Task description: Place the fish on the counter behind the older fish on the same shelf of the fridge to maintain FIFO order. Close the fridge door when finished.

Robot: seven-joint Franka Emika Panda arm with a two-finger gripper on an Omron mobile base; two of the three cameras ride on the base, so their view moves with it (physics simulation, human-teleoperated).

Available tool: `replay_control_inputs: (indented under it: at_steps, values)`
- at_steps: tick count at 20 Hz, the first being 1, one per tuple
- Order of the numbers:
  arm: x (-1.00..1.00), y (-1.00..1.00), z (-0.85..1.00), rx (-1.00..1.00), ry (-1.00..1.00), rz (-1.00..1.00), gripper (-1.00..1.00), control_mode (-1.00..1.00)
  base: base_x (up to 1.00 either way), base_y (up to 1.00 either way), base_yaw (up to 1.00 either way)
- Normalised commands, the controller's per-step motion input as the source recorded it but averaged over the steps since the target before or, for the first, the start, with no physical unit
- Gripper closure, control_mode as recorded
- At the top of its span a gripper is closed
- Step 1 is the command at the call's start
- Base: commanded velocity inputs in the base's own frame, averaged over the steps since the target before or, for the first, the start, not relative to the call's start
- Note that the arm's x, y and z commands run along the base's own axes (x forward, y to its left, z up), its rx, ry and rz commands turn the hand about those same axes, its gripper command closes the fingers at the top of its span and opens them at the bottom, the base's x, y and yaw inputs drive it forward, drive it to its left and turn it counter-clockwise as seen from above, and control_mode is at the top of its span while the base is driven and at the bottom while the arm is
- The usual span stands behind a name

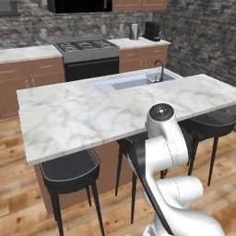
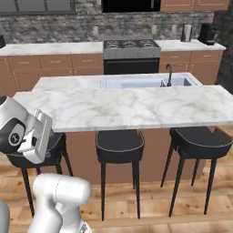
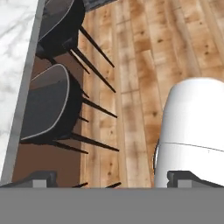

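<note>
A white marble counter (image 1: 83, 115) with grey veins forms an island in front of me, also seen in the right base view (image 2: 132, 107); nothing lies on its near part. The fish, the older fish, the shelf, the fridge and the fridge door are out of view. My arm (image 1: 166, 143) is folded low in front of the island. In the hand view my gripper (image 3: 114, 180) points down at the wooden floor, open, its fingertips (image 3: 41, 178) far apart with nothing between them. The counter's edge (image 3: 15, 52) runs along the left of that view.
Black stools (image 2: 119, 144) stand under the island's near edge, two of them close below my hand (image 3: 48, 105). A sink (image 1: 131, 83) with a faucet is set in the island. A stove (image 1: 87, 53) and wall counters (image 2: 45, 48) line the stone back wall.
</note>
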Motion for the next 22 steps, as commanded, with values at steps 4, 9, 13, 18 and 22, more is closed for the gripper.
replay_control_inputs:
  at_steps: [4, 9, 13, 18, 22]
  values:
    - [0.0, 0.0, 0.0, 0.0, 0.0, 0.0, -1.0, 1.0, -0.1, -1.0, 0.01]
    - [0.0, 0.0, 0.0, 0.0, 0.0, 0.0, -1.0, 1.0, 0.0, -1.0, 0.0]
    - [0.0, 0.0, 0.0, 0.0, 0.0, 0.0, -1.0, 1.0, 0.0, -1.0, 0.02]
    - [0.0, 0.0, 0.0, 0.0, 0.0, 0.0, -1.0, 1.0, 0.0, -1.0, 0.04]
    - [0.0, 0.0, 0.0, 0.0, 0.0, 0.0, -1.0, 1.0, 0.0, -1.0, 0.06]
